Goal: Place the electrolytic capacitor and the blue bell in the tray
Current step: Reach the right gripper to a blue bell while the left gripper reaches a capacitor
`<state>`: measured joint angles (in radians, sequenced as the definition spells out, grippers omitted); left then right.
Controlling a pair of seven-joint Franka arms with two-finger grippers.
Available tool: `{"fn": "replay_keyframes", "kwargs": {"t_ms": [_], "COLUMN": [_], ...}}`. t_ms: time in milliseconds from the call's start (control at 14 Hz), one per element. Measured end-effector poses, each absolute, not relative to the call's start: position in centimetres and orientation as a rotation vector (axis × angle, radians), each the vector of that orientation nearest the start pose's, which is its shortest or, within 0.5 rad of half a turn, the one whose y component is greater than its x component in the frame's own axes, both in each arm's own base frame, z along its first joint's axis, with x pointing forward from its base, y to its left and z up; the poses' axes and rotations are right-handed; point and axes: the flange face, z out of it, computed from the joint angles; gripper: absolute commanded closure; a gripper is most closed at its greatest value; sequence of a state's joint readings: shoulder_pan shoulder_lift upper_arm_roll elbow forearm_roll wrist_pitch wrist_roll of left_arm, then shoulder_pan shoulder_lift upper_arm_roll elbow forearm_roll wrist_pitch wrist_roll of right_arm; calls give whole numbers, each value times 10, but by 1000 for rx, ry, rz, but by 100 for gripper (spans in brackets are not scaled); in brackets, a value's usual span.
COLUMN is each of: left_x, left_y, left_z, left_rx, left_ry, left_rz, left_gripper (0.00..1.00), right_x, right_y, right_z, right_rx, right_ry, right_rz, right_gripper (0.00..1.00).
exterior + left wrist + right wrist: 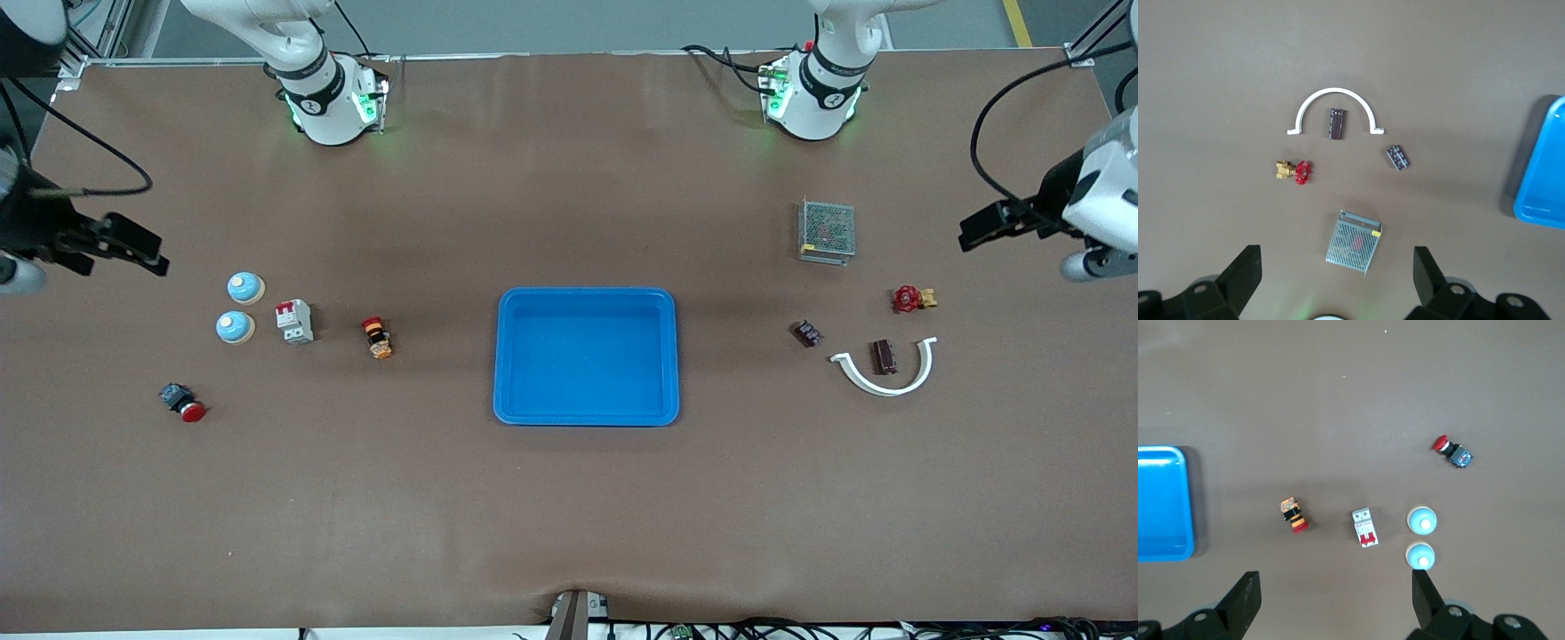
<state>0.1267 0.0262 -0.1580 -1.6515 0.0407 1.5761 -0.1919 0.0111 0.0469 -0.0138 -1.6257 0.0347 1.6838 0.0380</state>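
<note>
Two blue bells with white buttons stand side by side toward the right arm's end of the table, one (245, 287) (1420, 555) farther from the front camera than the other (236, 327) (1421, 520). Two small dark capacitor-like parts lie toward the left arm's end: one (807, 333) (1398, 157) on bare table, one (884, 356) (1337, 124) inside a white arc. The blue tray (511, 356) (1541, 180) (1161, 503) sits mid-table with nothing in it. My right gripper (142, 249) (1334, 577) hangs open in the air by the bells. My left gripper (978, 229) (1336, 252) hangs open, nothing between its fingers.
By the bells lie a white circuit breaker (294, 321), an orange and red push button (378, 338) and a red-capped button (183, 402). Toward the left arm's end are a metal mesh box (827, 231), a red-handled brass valve (913, 299) and the white arc (885, 384).
</note>
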Motion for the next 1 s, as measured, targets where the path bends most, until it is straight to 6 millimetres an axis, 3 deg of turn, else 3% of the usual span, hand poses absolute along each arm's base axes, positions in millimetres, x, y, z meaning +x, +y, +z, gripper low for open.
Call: {"fn": "replay_keyframes", "kwargs": {"t_ms": [285, 641, 998], "left_x": [561, 562, 563], "left_y": [-7, 8, 16], "left_z": [531, 484, 424], "left_rx": [-3081, -3086, -3094], "left_ry": [-257, -294, -311], "left_rz": [155, 109, 98], "left_gripper": [0, 0, 0], "right_x": [586, 598, 591], "right_y": [-4, -13, -37], "right_z": [515, 471, 419], "right_rx": [-3108, -3108, -3108], "right_ry": [89, 117, 117], "right_rz": [78, 134, 102], "right_gripper": [0, 0, 0]}}
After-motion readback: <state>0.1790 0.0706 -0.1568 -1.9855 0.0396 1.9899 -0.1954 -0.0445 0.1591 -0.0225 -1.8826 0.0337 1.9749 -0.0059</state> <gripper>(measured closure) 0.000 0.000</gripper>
